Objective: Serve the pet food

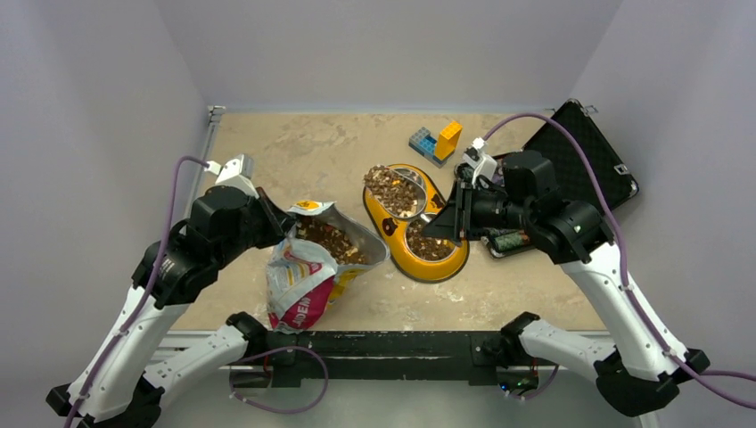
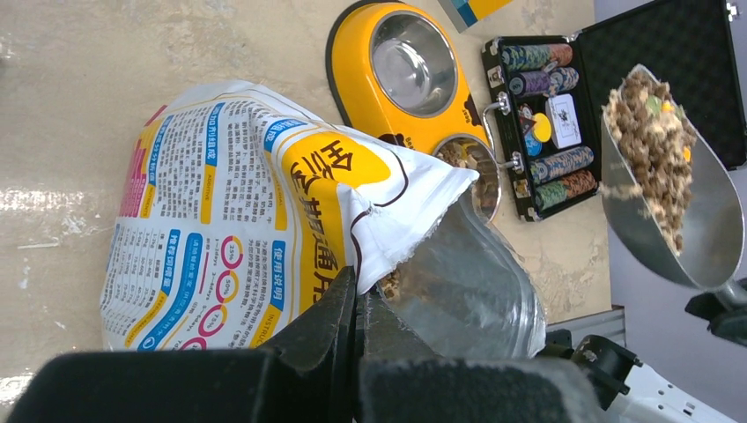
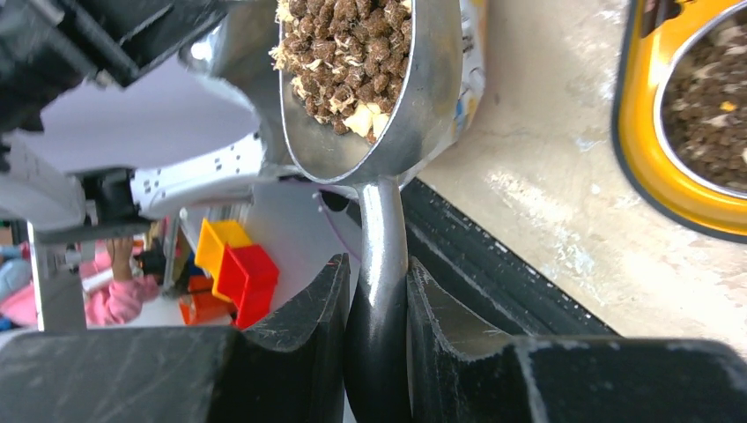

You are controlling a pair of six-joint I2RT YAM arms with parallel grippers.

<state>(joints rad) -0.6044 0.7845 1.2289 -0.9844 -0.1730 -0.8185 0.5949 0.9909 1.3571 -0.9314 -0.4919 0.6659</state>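
The pet-food bag (image 1: pixel 301 283) lies open on the table, with kibble (image 1: pixel 332 239) showing in its mouth. My left gripper (image 1: pixel 275 223) is shut on the rim of the bag's mouth; in the left wrist view it (image 2: pixel 359 284) pinches the white edge of the bag (image 2: pixel 264 194). My right gripper (image 1: pixel 456 217) is shut on the handle of a steel scoop (image 1: pixel 398 189). The scoop is heaped with kibble and held over the far bowl of the yellow double feeder (image 1: pixel 446 267). The near bowl (image 1: pixel 428 242) holds kibble. The scoop (image 3: pixel 370 79) and its handle (image 3: pixel 379 264) also show in the right wrist view.
An open black case (image 1: pixel 584 156) holding striped poker chips (image 2: pixel 551 163) lies right of the feeder, under my right arm. Blue and orange toy bricks (image 1: pixel 437 141) stand at the back. A black rail (image 1: pixel 392 343) runs along the table's front edge.
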